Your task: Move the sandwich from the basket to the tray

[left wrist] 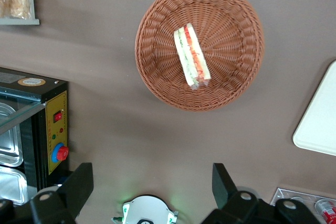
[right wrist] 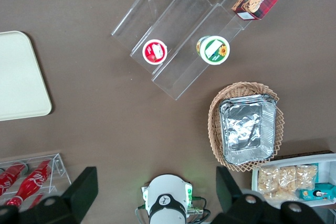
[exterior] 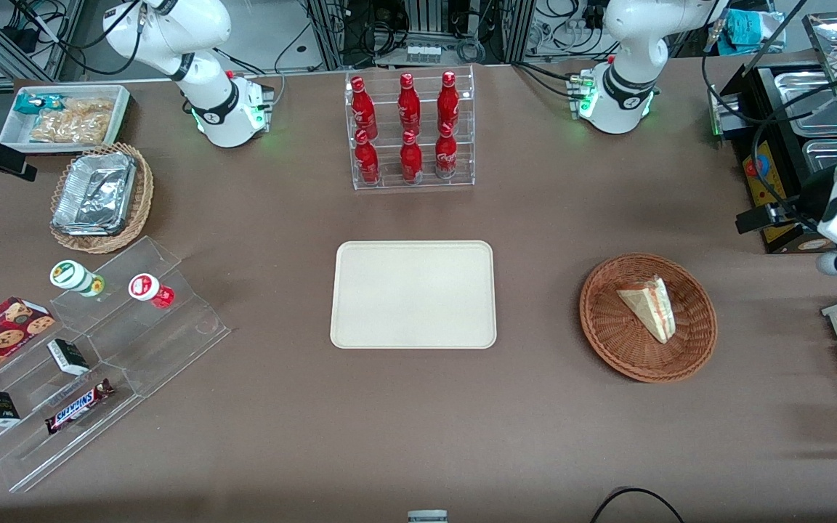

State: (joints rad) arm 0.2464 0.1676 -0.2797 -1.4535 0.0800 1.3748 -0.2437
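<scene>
Sandwich, just one, lies in one of two baskets; one tray beside; my end effector hangs spread wide, seemingly empty, high above the table.

Three cameras, all looking down on the table.
Front view high and wide; left wrist view, above the open gripper, shares basket and tray.

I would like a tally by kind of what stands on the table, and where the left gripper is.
Red bottles in the clear rack: 6
Wicker baskets: 2
Sandwich in the reddish-brown basket: 1
Cream tray: 1
Round lidded cups: 2
Snickers bar: 1
Total: 13
The left gripper hangs open above the table, beside the sandwich basket.
</scene>
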